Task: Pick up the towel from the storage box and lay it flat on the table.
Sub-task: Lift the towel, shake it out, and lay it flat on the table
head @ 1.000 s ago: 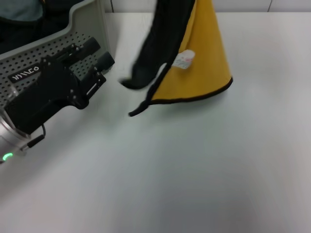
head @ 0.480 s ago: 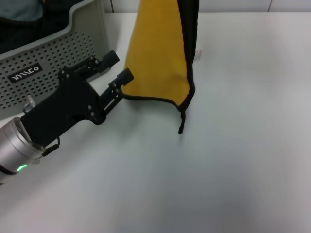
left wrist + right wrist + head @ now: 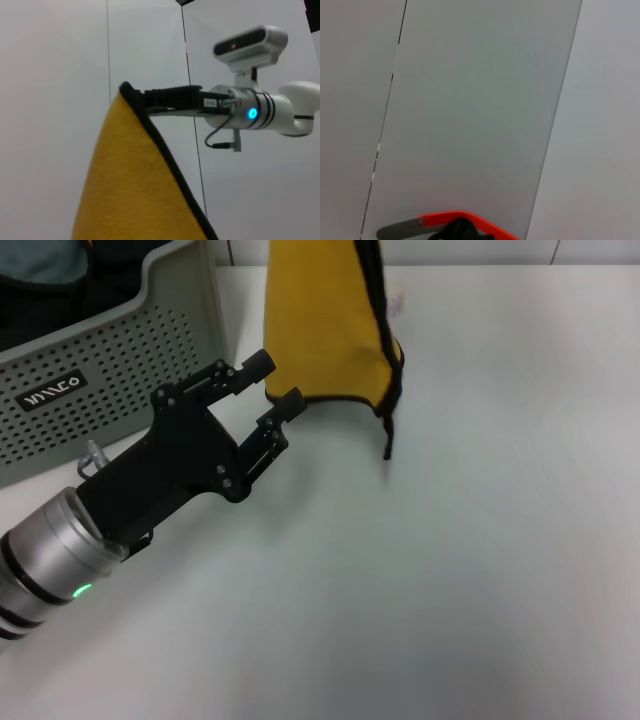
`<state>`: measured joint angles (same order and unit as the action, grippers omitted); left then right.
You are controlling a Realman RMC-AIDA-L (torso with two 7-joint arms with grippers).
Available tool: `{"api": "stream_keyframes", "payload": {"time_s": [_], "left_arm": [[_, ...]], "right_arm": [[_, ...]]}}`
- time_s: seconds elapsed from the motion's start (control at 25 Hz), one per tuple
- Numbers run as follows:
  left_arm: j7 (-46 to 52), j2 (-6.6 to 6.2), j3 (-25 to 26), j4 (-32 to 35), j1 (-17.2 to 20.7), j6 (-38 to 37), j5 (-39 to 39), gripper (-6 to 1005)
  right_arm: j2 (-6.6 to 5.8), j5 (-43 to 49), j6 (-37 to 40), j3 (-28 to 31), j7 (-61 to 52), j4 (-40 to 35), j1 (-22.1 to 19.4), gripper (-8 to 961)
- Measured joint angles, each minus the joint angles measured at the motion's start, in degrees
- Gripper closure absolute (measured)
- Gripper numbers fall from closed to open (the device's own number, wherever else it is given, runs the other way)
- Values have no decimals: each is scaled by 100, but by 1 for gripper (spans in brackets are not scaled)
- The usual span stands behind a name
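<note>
Fingers (image 3: 262, 364) of our left gripper (image 3: 276, 382) gape beside the hanging towel (image 3: 325, 325), poised for its lower corner. Our right gripper (image 3: 172, 97) grasps the top corner, for spreading over the worktop (image 3: 450, 570).

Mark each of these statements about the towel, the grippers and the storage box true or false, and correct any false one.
1. The towel lies flat on the table. False: it hangs, held at its top corner by the right gripper.
2. The left gripper is open at the towel's lower corner. True.
3. The towel's yellow side faces the head camera. True.
4. The towel is inside the storage box. False: it hangs beside the box, above the table.
</note>
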<state>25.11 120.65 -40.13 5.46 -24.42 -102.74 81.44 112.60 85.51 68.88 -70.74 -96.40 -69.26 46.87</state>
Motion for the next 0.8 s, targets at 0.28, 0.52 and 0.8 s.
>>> {"api": "stream_keyframes", "payload": {"time_s": [0.28, 0.52, 0.8], "left_arm": [[-454, 10, 6, -352, -104, 262, -184, 588], [-790, 12, 6, -548, -117, 468, -332, 587], [-939, 11, 5, -640, -99, 476, -348, 587]], "right_arm": [[50, 40, -140, 0, 22, 322, 444, 947], [60, 59, -315, -1, 94, 538, 746, 947], [61, 130, -454, -1, 93, 545, 864, 947]]}}
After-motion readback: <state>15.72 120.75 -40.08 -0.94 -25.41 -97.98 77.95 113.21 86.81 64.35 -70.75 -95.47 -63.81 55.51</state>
